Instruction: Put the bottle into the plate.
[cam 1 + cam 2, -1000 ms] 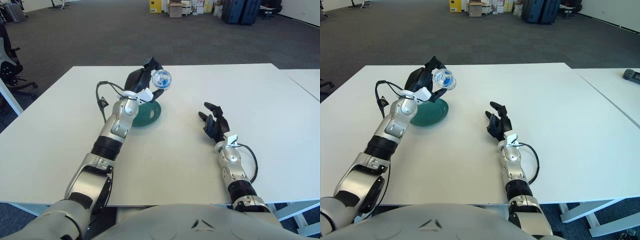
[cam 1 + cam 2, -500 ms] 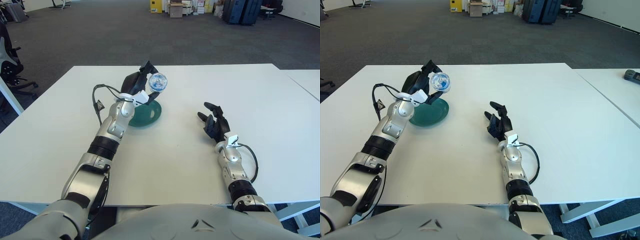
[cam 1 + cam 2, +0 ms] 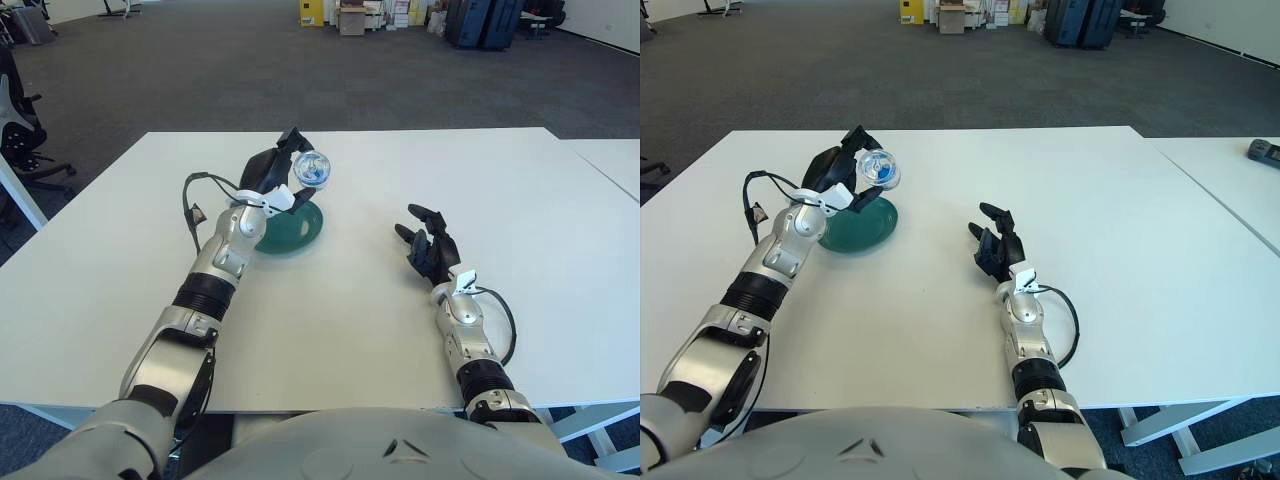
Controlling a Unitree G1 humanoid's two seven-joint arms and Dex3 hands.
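The left hand has drifted left and back, still gripping the bottle raised over the green plate. The right hand stays on the table, fingers loosely open, well apart.

We see the left hand raised over the far part of the round dark green plate, black fingers wrapped round a clear plastic bottle with a blue bit inside. Bottle end faces us; it seems clear of the plate, hard to be sure. Right hand shows near the middle of the white rectangular table, well apart from the plate, fingers loosely spread, holding nothing.
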